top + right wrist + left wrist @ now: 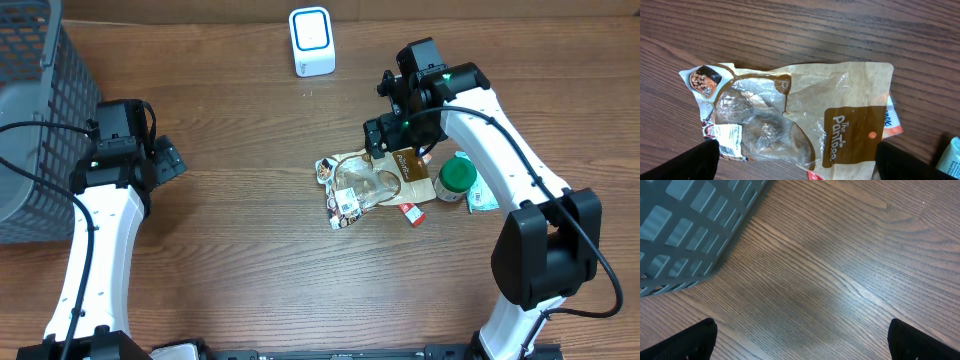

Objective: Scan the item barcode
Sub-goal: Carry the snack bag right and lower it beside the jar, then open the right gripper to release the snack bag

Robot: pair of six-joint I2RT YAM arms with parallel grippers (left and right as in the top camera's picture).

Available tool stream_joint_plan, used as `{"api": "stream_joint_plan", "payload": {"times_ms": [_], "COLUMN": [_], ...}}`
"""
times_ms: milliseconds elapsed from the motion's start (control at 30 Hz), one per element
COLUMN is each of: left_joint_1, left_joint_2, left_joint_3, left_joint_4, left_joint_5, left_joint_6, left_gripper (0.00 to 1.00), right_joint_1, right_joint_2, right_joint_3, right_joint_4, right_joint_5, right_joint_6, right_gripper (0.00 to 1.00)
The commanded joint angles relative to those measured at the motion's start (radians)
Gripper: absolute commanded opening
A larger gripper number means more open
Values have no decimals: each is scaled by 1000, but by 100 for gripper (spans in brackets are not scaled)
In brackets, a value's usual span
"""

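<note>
A brown and clear "The Pantree" snack bag lies flat mid-table among a small pile of items. In the right wrist view the bag fills the middle, with a white barcode label at its lower left. My right gripper hangs over the bag's far edge, open; its gripper straddles the bag without touching it. The white and blue scanner stands at the back of the table. My left gripper is open over bare wood, far left of the pile.
A grey mesh basket fills the left edge and shows in the left wrist view as the basket. A green-lidded jar, a teal packet and a red packet lie beside the bag.
</note>
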Motion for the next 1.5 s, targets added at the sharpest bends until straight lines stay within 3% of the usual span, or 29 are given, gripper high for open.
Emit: {"api": "stream_joint_plan", "payload": {"times_ms": [0, 500, 1467], "left_joint_1": [3, 3, 3], "left_joint_2": [-6, -6, -6], "left_joint_3": [11, 11, 11], "left_joint_4": [1, 1, 1], "left_joint_5": [-17, -17, -17], "left_joint_6": [-7, -7, -7], "left_gripper": [100, 100, 100], "right_joint_1": [-5, 2, 18], "right_joint_2": [-8, -47, -706], "right_joint_3": [-3, -3, -3], "right_joint_4": [3, 3, 1], "right_joint_5": [9, 9, 9], "right_joint_6": [0, 0, 0], "right_gripper": [100, 100, 100]}}
